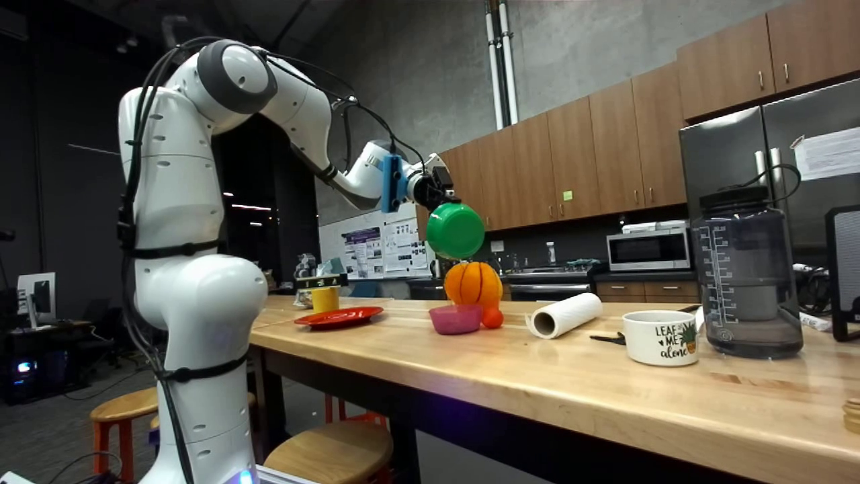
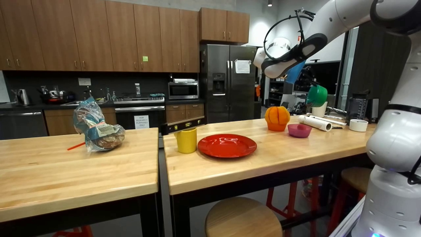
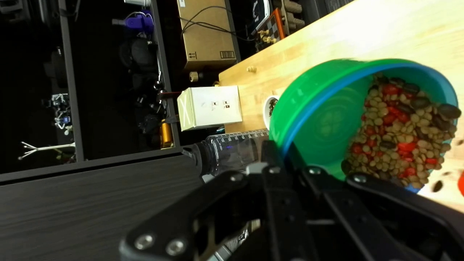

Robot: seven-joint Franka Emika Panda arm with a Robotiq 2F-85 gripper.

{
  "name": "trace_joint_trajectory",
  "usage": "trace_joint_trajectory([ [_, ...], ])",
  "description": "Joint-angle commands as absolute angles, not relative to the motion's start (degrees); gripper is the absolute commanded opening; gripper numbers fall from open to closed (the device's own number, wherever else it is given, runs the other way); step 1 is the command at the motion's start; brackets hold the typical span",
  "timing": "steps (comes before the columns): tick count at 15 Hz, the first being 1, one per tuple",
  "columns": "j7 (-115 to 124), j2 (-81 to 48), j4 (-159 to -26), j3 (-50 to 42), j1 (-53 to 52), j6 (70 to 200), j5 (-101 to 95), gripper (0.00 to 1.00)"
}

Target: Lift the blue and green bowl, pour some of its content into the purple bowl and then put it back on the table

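The blue and green bowl (image 1: 456, 231) is in the air, steeply tilted, above the table (image 1: 416, 356); it also shows in an exterior view (image 2: 317, 95). My gripper (image 3: 284, 150) is shut on its blue rim in the wrist view. Inside the bowl (image 3: 326, 119), tan, red and dark pieces (image 3: 402, 137) lie heaped against the right side at the rim. A few dark pieces show beyond the rim; I cannot tell if they are falling. The purple bowl (image 1: 456, 319) stands upright on the table below the held bowl; an exterior view shows it too (image 2: 299, 130). Its inside is partly hidden.
An orange ribbed ball (image 2: 278, 115) stands close to the purple bowl. A white paper roll (image 1: 566, 314), a white mug (image 1: 662, 338) and a large bottle (image 1: 747, 275) stand along the table. A red plate (image 2: 227, 145) and a yellow cup (image 2: 186, 141) are at the other end.
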State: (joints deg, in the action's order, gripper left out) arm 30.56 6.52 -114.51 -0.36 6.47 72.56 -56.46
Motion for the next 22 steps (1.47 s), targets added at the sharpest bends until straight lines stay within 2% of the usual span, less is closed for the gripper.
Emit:
trace_joint_trajectory([
  [1,30.0,5.1,-112.9,-1.2,5.3,71.0,-57.2,0.02],
  [22,29.5,1.6,-113.6,-0.9,3.6,68.8,-59.5,0.02],
])
